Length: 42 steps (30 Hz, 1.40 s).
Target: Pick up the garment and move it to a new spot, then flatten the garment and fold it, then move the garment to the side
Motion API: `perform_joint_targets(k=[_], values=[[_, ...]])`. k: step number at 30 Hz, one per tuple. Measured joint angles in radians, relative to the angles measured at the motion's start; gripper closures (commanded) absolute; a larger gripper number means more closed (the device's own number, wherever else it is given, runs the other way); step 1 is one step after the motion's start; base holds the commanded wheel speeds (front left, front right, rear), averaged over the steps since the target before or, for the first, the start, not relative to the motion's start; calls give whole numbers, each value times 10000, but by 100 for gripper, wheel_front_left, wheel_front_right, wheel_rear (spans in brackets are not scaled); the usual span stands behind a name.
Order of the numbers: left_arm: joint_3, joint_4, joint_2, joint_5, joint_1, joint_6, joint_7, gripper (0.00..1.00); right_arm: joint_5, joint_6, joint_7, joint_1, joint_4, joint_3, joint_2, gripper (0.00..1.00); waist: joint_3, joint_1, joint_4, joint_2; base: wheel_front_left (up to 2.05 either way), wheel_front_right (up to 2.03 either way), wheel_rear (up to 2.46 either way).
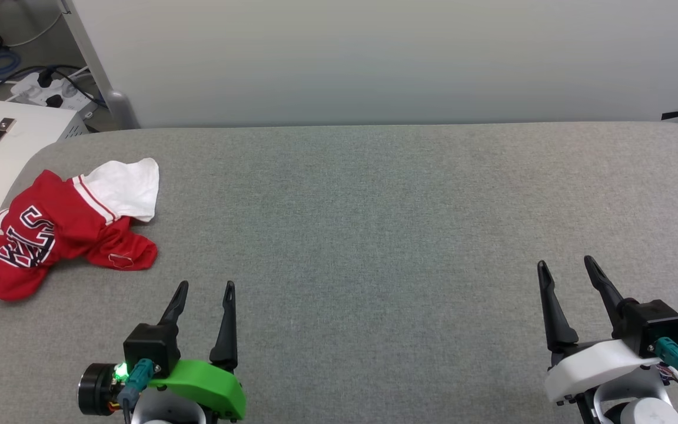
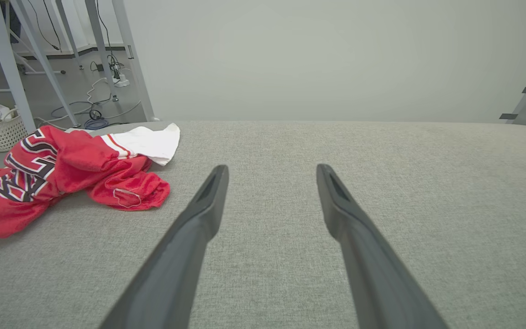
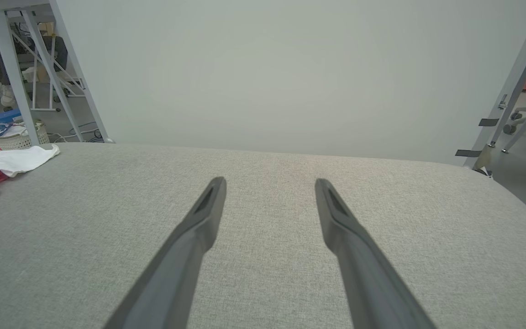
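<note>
Nearest, left gripper (image 1: 206, 285) on green wrist cover, long dark fingers spread wide, empty. Right gripper (image 1: 565, 261) on white cover, likewise spread, empty. Crumpled red jersey-style garment (image 1: 50, 235), white sleeve, black lettering, lying at left edge of grey woven fabric table (image 1: 374, 206), apart from both.

Cloth garment (image 1: 59, 227), woven matt tabletop (image 1: 374, 235)

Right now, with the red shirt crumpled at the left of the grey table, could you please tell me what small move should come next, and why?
Probably the left hand should reach forward and leftward to the garment. Both hands are open and hold nothing. The garment lies bunched near the table's left edge, untouched, and the right hand is far across from it.
</note>
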<state>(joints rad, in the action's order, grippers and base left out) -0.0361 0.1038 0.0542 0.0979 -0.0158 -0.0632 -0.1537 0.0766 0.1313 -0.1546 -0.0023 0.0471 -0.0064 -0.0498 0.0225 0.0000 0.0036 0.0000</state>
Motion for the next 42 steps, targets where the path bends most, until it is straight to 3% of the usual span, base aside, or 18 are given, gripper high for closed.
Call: perform_joint_targets(k=[16, 42], values=[[19, 196, -2, 130, 12, -130, -318, 0, 253, -2, -313, -58, -23, 424, 2, 0, 99, 0, 388, 0, 0, 0, 0], [226, 464, -8, 420, 12, -219, -848, 0, 349, -2, -849, -103, 222, 1133, 8, 0, 109, 0, 3538, 0, 0, 0, 0]])
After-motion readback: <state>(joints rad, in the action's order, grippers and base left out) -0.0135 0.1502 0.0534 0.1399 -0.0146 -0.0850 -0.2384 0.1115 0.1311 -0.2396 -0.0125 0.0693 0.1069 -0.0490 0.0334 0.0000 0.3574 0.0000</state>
